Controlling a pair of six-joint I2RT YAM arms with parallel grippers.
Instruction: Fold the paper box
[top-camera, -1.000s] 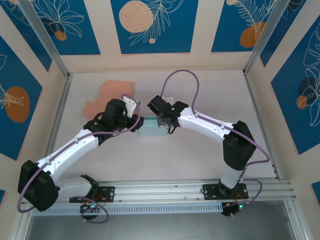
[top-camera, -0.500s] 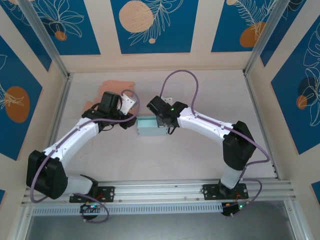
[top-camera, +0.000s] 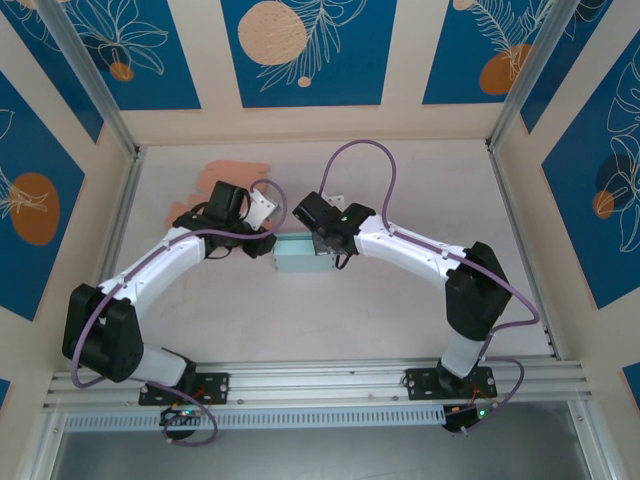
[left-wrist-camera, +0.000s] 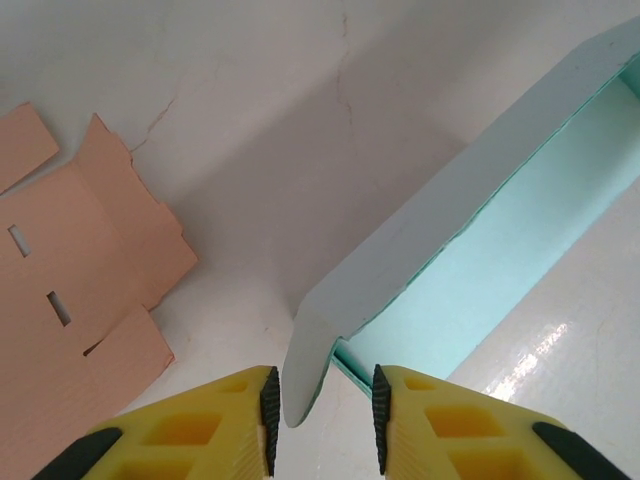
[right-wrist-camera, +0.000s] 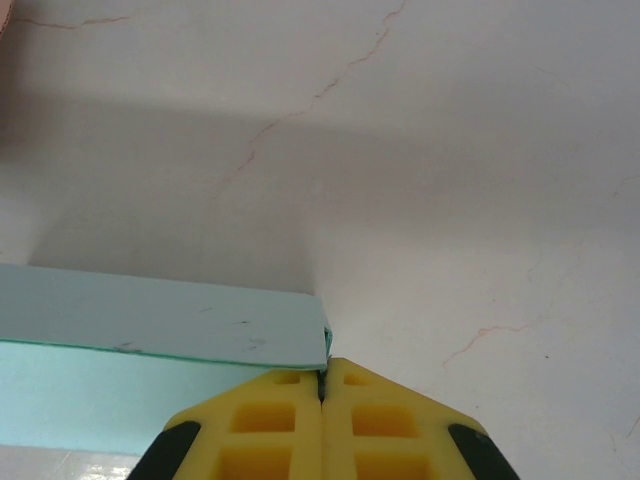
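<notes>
The paper box (top-camera: 300, 258) is pale teal and lies mid-table, its open inside (left-wrist-camera: 500, 250) showing in the left wrist view. My left gripper (top-camera: 268, 245) is at its left end. Its jaws (left-wrist-camera: 322, 420) stand open on either side of a rounded end flap (left-wrist-camera: 310, 370); the flap's tip is close to the left pad, with a gap to the right pad. My right gripper (top-camera: 330, 255) is at the box's right end, shut (right-wrist-camera: 322, 375) on the thin top edge of a wall at the corner (right-wrist-camera: 150, 320).
A flat orange cardboard blank (top-camera: 215, 185) lies at the back left, just beyond the left wrist (left-wrist-camera: 70, 300). Metal frame posts and patterned walls ring the white table (top-camera: 420, 180). A purple cable (top-camera: 365, 145) arches over the right arm.
The left wrist has come down at the box's end, and its elbow has swung inward. The right arm and the box have stayed put.
</notes>
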